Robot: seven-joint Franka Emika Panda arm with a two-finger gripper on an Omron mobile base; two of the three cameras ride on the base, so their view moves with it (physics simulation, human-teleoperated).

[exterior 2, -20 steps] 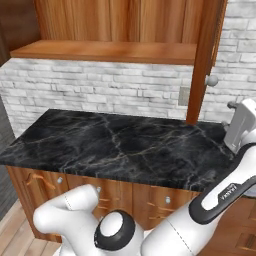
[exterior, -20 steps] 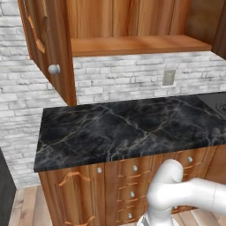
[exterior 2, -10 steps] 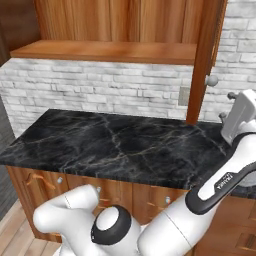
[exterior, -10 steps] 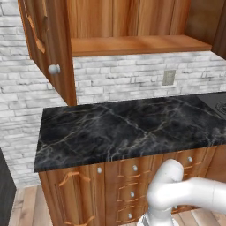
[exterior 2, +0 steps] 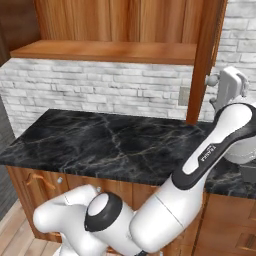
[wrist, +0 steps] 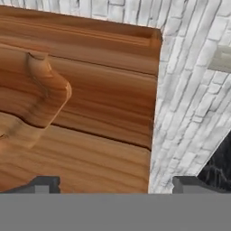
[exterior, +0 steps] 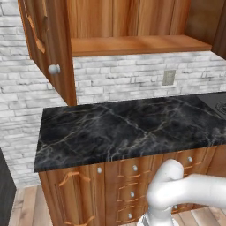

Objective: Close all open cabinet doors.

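Two cabinet doors stand open over the counter. The left cabinet door (exterior: 46, 44) swings out toward me, its round silver knob (exterior: 54, 69) near its lower edge. The right cabinet door (exterior 2: 205, 60) shows edge-on, with its knob (exterior 2: 212, 80) on the outer face. My white hand (exterior 2: 231, 86) hangs just right of that door, beside the knob. In the hand view my gripper (wrist: 116, 184) is open, its dark fingertips (wrist: 43, 184) wide apart, facing the right door's outer face (wrist: 90, 103) and its raised arch carving (wrist: 45, 90). Nothing is between the fingers.
A black marble counter (exterior: 128, 128) runs below the open cabinet, over wooden drawer fronts (exterior: 132, 181). Inside the cabinet is a bare wooden shelf (exterior: 137, 44). A white brick wall (exterior 2: 100, 90) with an outlet (exterior: 168, 77) lies behind. A stove edge (exterior: 218, 103) sits at far right.
My arm has lifted the hand and brought it left, closer to the right door's knob. The doors have not moved and the gripper has stayed open.
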